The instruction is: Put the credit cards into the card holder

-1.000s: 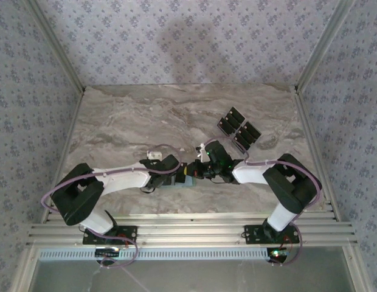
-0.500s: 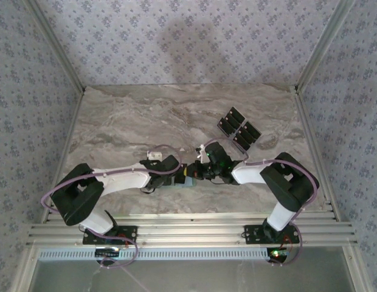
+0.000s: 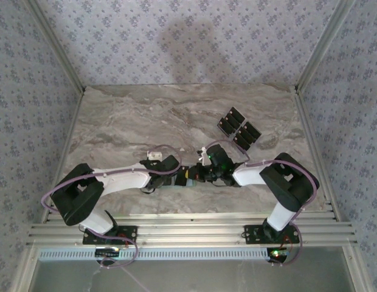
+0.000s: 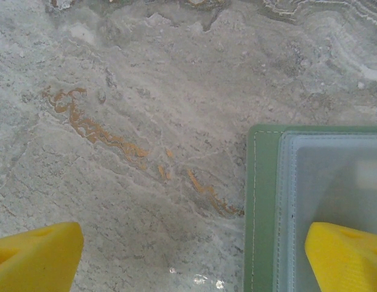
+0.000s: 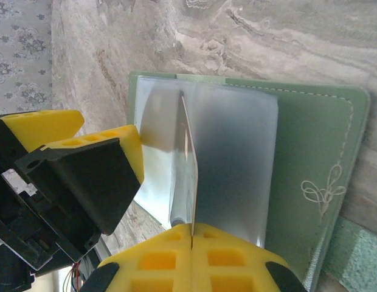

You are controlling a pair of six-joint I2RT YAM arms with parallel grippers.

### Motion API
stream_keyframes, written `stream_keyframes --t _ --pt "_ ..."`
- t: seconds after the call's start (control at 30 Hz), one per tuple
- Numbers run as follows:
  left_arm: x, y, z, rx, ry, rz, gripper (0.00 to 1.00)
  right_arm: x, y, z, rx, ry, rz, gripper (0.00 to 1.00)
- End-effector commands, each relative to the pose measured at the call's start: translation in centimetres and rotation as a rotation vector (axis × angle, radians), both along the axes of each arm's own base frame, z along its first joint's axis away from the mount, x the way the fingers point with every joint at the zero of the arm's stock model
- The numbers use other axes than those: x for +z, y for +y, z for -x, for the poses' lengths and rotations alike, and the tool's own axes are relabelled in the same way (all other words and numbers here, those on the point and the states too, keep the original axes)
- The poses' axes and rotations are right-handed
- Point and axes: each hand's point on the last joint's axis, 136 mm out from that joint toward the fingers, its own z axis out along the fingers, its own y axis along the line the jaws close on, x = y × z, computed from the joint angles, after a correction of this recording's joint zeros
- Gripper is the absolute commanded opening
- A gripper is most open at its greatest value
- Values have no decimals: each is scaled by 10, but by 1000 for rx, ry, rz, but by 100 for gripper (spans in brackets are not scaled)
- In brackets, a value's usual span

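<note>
now that the right jaws have edged down, they stay clamped on a thin credit card (image 5: 187,164), edge-down over the flat sage-green card holder (image 5: 310,140). left jaws gape wide, straddling its edge. insertion judged imminent; other black cards (image 3: 239,129) wait on marble worktop (image 3: 127,115).

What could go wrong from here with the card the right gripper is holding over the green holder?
1. The right gripper pinches the card by one end, edge-on over the clear pocket of the card holder. Whether it has found the slot is unclear, so pushing may bend it or make it skid.
2. The left gripper is open, with just one finger over the holder, which may slide or pivot under the push.
</note>
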Motion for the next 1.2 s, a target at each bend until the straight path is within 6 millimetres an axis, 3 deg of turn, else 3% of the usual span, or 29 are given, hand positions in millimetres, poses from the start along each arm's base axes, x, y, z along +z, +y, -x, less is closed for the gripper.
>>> stream_keyframes --t 0.0,0.33,1.17 --pt "-13 21 18 0 74 -82 95 -11 -2 3 3 35 15 0" --pt "-13 20 18 0 73 -81 95 -24 4 4 25 72 12 0" --pt "-14 21 18 1 73 -81 95 -25 -5 -13 -2 76 11 0"
